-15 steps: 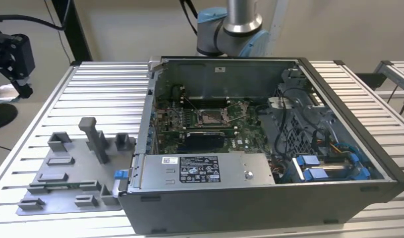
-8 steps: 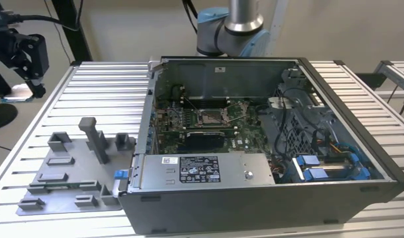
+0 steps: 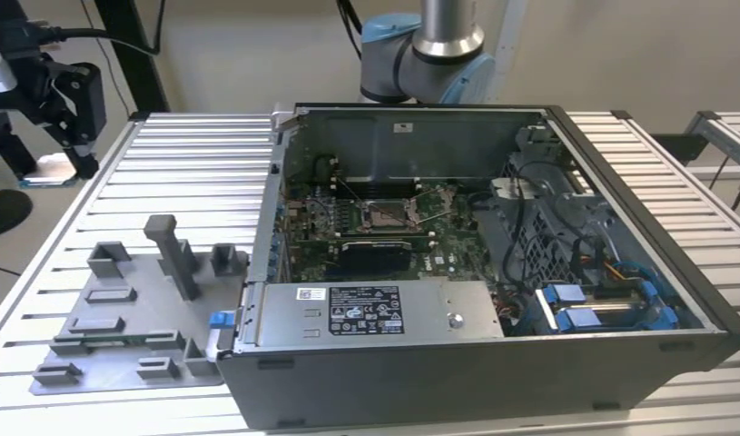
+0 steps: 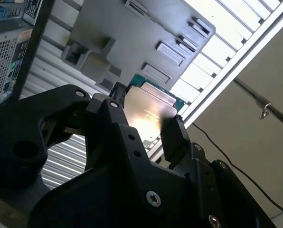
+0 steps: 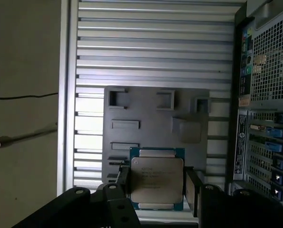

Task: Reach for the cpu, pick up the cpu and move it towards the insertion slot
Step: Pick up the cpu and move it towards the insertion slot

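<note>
The cpu (image 5: 156, 183) is a flat square chip with a silvery top and a green rim. My gripper (image 5: 156, 186) is shut on it, one black finger against each side, and in both wrist views the chip hangs well above the table. In the second wrist view the cpu (image 4: 148, 109) catches a bright glare between the fingers (image 4: 172, 135). In the exterior view the gripper (image 3: 54, 162) hangs at the far left, beyond the table's edge, with the cpu (image 3: 49, 170) at its tip. The insertion slot (image 3: 388, 215), a metal-framed socket, lies on the green board inside the open computer case.
A grey fixture plate (image 3: 127, 350) with raised blocks lies on the slatted table at the exterior view's left. The open computer case (image 3: 467, 359) stands beside it with tall walls, cables and blue drive parts. The arm's base (image 3: 424, 54) rises behind the case.
</note>
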Robot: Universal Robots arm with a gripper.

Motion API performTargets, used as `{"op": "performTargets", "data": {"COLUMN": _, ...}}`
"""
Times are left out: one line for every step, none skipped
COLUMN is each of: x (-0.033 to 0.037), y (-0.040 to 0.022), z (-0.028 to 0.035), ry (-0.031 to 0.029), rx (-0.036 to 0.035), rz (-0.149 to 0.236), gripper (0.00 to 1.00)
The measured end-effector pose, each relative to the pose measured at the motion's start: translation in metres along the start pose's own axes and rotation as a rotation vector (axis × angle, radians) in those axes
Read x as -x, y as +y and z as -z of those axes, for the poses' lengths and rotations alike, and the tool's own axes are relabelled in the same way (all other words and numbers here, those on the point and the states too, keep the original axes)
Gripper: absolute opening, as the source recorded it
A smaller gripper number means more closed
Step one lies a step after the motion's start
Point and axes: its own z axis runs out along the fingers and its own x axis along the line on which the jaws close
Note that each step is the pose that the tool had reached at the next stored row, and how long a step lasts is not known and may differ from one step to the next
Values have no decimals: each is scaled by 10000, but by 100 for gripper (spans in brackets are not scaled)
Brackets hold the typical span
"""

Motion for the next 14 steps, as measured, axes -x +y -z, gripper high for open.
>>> {"op": "performTargets", "data": {"x": 1, "y": 0, "z": 0, "ry": 0, "rx": 0, "rz": 0, "gripper": 0}}
{"op": "performTargets", "data": {"x": 1, "y": -1, "z": 0, "ry": 0, "rx": -1, "rz": 1, "gripper": 0}}
{"op": "performTargets", "data": {"x": 2, "y": 0, "z": 0, "ry": 0, "rx": -1, "rz": 1, "gripper": 0}}
{"op": "performTargets", "data": {"x": 2, "y": 0, "z": 0, "ry": 0, "rx": -1, "rz": 1, "gripper": 0}}
{"op": "performTargets", "data": {"x": 2, "y": 0, "z": 0, "ry": 0, "rx": -1, "rz": 1, "gripper": 0}}
{"op": "performTargets", "data": {"x": 2, "y": 0, "z": 0, "ry": 0, "rx": -1, "rz": 1, "gripper": 0}}
{"op": "performTargets", "data": {"x": 2, "y": 0, "z": 0, "ry": 1, "rx": 0, "rz": 1, "gripper": 0}}
{"op": "performTargets", "data": {"x": 3, "y": 0, "z": 1, "ry": 1, "rx": -1, "rz": 1, "gripper": 0}}
{"op": "performTargets", "data": {"x": 3, "y": 0, "z": 1, "ry": 0, "rx": -1, "rz": 1, "gripper": 0}}
{"op": "performTargets", "data": {"x": 4, "y": 0, "z": 1, "ry": 1, "rx": -1, "rz": 1, "gripper": 0}}
{"op": "performTargets", "data": {"x": 9, "y": 0, "z": 1, "ry": 1, "rx": -1, "rz": 2, "gripper": 0}}
{"op": "performTargets", "data": {"x": 17, "y": -1, "z": 2, "ry": 2, "rx": -2, "rz": 3, "gripper": 0}}
{"op": "performTargets", "data": {"x": 30, "y": -1, "z": 1, "ry": 0, "rx": -1, "rz": 2, "gripper": 0}}
{"op": "performTargets", "data": {"x": 49, "y": -1, "z": 1, "ry": 1, "rx": -2, "rz": 1, "gripper": 0}}
